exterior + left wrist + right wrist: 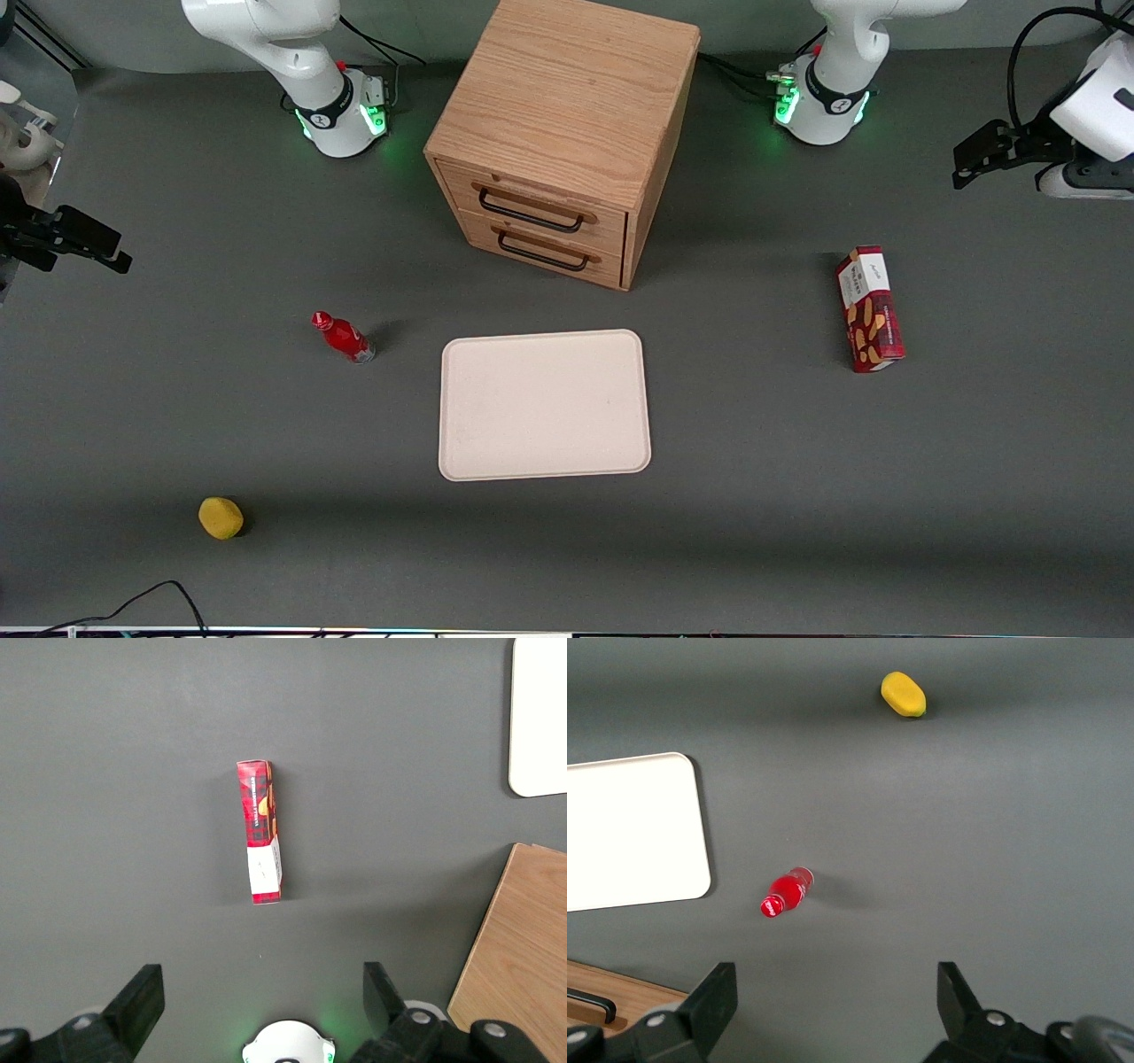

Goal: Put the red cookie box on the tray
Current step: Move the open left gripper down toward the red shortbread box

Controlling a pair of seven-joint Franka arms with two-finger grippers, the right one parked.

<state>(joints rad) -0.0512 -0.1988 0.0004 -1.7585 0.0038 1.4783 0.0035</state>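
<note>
From the front, the tray [545, 406] lies on the grey table [177, 399] nearer the camera than the wooden drawer cabinet [561, 133]; the red cookie box [869, 308] lies well apart from the tray, toward the working arm's end, where the gripper [967, 166] hangs raised. The wrist view alone shows the gripper [263, 997] spread wide above the red cookie box [260, 833], clamping nothing, with a corner of the tray [539, 718] visible.

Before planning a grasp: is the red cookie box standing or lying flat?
Lying flat: the red cookie box shows its long face, far from the open gripper.
</note>
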